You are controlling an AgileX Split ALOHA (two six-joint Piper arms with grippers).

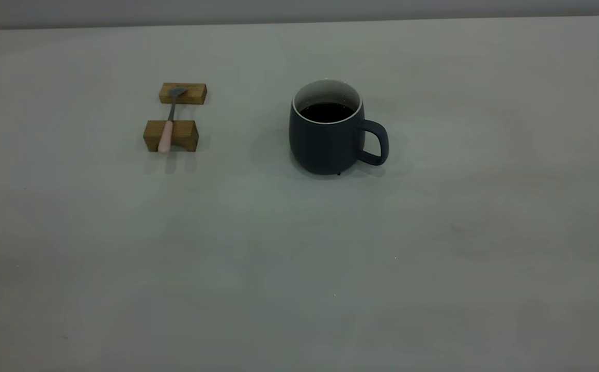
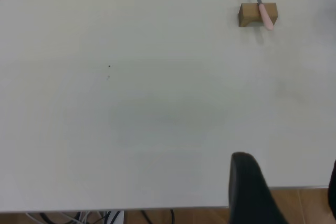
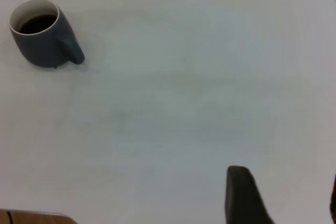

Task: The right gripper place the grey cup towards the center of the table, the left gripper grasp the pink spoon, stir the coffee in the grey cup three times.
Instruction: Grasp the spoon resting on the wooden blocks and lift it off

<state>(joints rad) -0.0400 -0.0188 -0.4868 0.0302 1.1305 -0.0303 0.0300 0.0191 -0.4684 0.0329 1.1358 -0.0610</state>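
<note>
Awaiting first step: nothing grasped yet.
Right pincer: at counter edge, fingers apart, empty.
Left pincer: parked likewise, apart.
Grey cup: upright, coffee inside, handle toward right arm.
Pink spoon: bridging two wooden blocks.
Advice: grip handle squarely, slide level.

counter: 1 | grey cup: 1, holding coffee | pink spoon: 1 | wooden blocks: 2, far block, near block | gripper fingers seen in wrist views: left, right
</note>
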